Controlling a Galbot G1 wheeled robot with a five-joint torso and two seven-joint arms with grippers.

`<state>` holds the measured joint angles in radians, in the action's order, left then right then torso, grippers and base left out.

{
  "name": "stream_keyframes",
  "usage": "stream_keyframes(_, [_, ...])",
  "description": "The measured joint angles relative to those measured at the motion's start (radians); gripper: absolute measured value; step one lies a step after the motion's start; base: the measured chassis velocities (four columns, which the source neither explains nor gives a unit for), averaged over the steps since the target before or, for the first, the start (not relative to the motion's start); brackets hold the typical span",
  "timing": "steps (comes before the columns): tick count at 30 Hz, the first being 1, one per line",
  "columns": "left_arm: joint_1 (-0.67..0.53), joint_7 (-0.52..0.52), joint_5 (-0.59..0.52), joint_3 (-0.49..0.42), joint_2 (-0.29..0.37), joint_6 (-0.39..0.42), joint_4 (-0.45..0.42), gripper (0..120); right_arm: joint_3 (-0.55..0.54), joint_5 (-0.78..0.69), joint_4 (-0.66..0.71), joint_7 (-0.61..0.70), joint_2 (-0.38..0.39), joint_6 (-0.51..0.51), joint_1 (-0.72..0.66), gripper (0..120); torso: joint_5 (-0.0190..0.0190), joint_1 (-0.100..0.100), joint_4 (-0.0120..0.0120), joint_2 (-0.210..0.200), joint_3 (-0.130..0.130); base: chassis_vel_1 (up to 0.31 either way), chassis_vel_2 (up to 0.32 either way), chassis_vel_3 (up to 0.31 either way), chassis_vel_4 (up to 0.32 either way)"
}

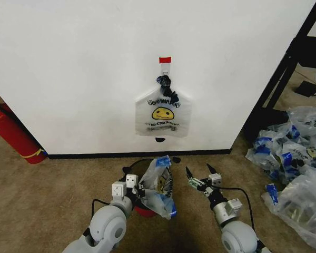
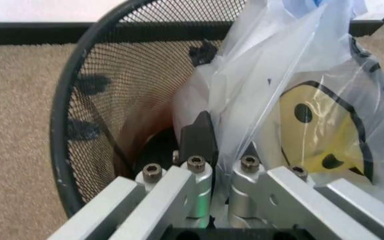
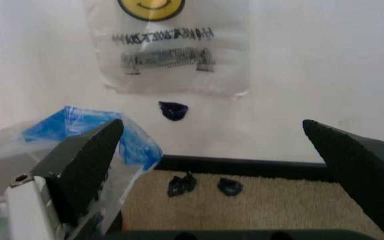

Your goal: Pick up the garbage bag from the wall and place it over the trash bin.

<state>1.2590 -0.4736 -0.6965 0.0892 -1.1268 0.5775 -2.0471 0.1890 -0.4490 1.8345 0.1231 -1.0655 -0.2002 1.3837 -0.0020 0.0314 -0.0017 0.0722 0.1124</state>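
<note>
Wall (image 1: 84,68) ahead, another smiley bag hanging from its hook; below it the bin (image 2: 78,100), where my bag (image 1: 159,191) stands upright, half-draped over the rim. My left gripper (image 2: 212,150) is clamped on its near edge. My right gripper (image 1: 200,176), jaws apart, waits just beside the bag's free side.

Thin, glossy, crinkly translucent plastic is making up the garbage bag (image 2: 292,95), pressing against the left gripper (image 2: 224,160) and its brushed-metal links. Beside those fingers (image 2: 197,135), matt black wire mesh is forming the trash bin (image 2: 112,75). Rough beige carpet (image 3: 279,200) is lying beyond the right gripper (image 3: 219,165), whose matt black textured pads (image 3: 88,155) are standing wide apart.
</note>
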Motion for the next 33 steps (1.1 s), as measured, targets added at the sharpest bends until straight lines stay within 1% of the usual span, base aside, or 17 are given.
stream_keyframes(7, [0.009, 0.012, 0.023, 0.016, 0.028, -0.004, -0.017, 0, 0.002, -0.016, 0.0, -0.039, 0.004, 0.009, 0.004, 100, 0.0001, 0.0, 0.0001, 0.0, 0.0, 0.0, 0.0, 0.0, 0.0])
stream_keyframes(10, [0.005, 0.02, 0.031, 0.018, 0.05, -0.007, -0.021, 0, 0.007, -0.125, 0.001, -0.137, 0.021, 0.014, 0.003, 100, 0.0, 0.0, 0.0003, 0.0, 0.0, 0.0, 0.0, 0.0, 0.0])
stream_keyframes(12, [-0.003, 0.024, 0.032, 0.014, 0.057, -0.009, -0.015, 0, 0.01, -0.195, 0.005, -0.174, 0.03, 0.03, 0.001, 100, 0.0, 0.0, -0.0002, 0.0, 0.0, 0.0, 0.0, 0.0, 0.0])
stream_keyframes(13, [-0.004, 0.027, 0.035, 0.014, 0.059, -0.01, -0.012, 0, 0.007, -0.261, 0.008, -0.191, 0.038, 0.057, -0.008, 100, 0.0, 0.0, -0.0003, 0.0, 0.0, 0.0, 0.0, 0.0, 0.0])
stream_keyframes(14, [-0.004, 0.027, 0.035, 0.014, 0.059, -0.01, -0.012, 0, 0.007, -0.261, 0.008, -0.191, 0.038, 0.057, -0.008, 100, 0.0, 0.0, -0.0003, 0.0, 0.0, 0.0, 0.0, 0.0, 0.0])
stream_keyframes(17, [0.001, 0.033, 0.05, 0.014, 0.058, -0.016, -0.002, 0, -0.008, -0.417, 0.01, -0.218, 0.058, 0.149, -0.043, 100, 0.0, 0.0, 0.0004, 0.0, 0.0, 0.0, 0.0, 0.0, 0.0])
stream_keyframes(18, [0.001, 0.036, 0.057, 0.015, 0.055, -0.019, 0.004, 0, -0.013, -0.471, 0.009, -0.234, 0.063, 0.198, -0.062, 100, 0.0, 0.0, 0.0004, 0.0, 0.0, 0.0, 0.0, 0.0, 0.0])
stream_keyframes(20, [0.001, 0.041, 0.067, 0.014, 0.048, -0.025, 0.015, 0, -0.022, -0.53, 0.0, -0.256, 0.065, 0.266, -0.092, 100, 0.0, 0.0, 0.0001, 0.0, 0.0, 0.0, 0.0, 0.0, 0.0])
stream_keyframes(21, [0.002, 0.044, 0.071, 0.012, 0.045, -0.027, 0.02, 0, -0.029, -0.55, -0.006, -0.264, 0.065, 0.301, -0.112, 100, 0.0001, 0.0, 0.0001, 0.0, 0.0, 0.0, 0.0, 0.0, 0.0])
stream_keyframes(22, [0.002, 0.044, 0.071, 0.012, 0.045, -0.027, 0.02, 0, -0.029, -0.55, -0.006, -0.264, 0.065, 0.301, -0.112, 100, 0.0001, 0.0, 0.0001, 0.0, 0.0, 0.0, 0.0, 0.0, 0.0])
stream_keyframes(26, [0.005, 0.053, 0.086, 0.002, 0.031, -0.032, 0.028, 0, -0.08, -0.578, -0.035, -0.269, 0.058, 0.423, -0.204, 100, 0.0, 0.0, 0.0002, 0.0, 0.0, 0.0, 0.0, 0.0, 0.0])
stream_keyframes(27, [0.005, 0.054, 0.088, 0.0, 0.029, -0.032, 0.029, 0, -0.094, -0.579, -0.039, -0.252, 0.057, 0.454, -0.226, 100, 0.0001, 0.0, 0.0003, 0.0, 0.0, 0.0, 0.0, 0.0, 0.0])
stream_keyframes(29, [0.004, 0.056, 0.091, -0.004, 0.025, -0.032, 0.029, 0, -0.131, -0.592, -0.045, -0.176, 0.053, 0.546, -0.287, 100, -0.0002, 0.0, 0.0004, 0.0, 0.0, 0.0, 0.0, 0.0, 0.0])
stream_keyframes(30, [0.004, 0.056, 0.091, -0.004, 0.025, -0.032, 0.029, 0, -0.131, -0.592, -0.045, -0.176, 0.053, 0.546, -0.287, 100, -0.0002, 0.0, 0.0004, 0.0, 0.0, 0.0, 0.0, 0.0, 0.0])
stream_keyframes(31, [0.003, 0.056, 0.092, -0.005, 0.024, -0.032, 0.029, 0, -0.142, -0.599, -0.047, -0.153, 0.051, 0.569, -0.301, 100, -0.0001, 0.0, 0.0003, 0.0, 0.0, 0.0, 0.0, 0.0, 0.0])
stream_keyframes(33, [0.001, 0.057, 0.092, -0.007, 0.024, -0.032, 0.028, 0, -0.174, -0.621, -0.057, -0.073, 0.042, 0.641, -0.348, 100, 0.0001, 0.0, 0.0002, 0.0, 0.0, 0.0, 0.0, 0.0, 0.0])
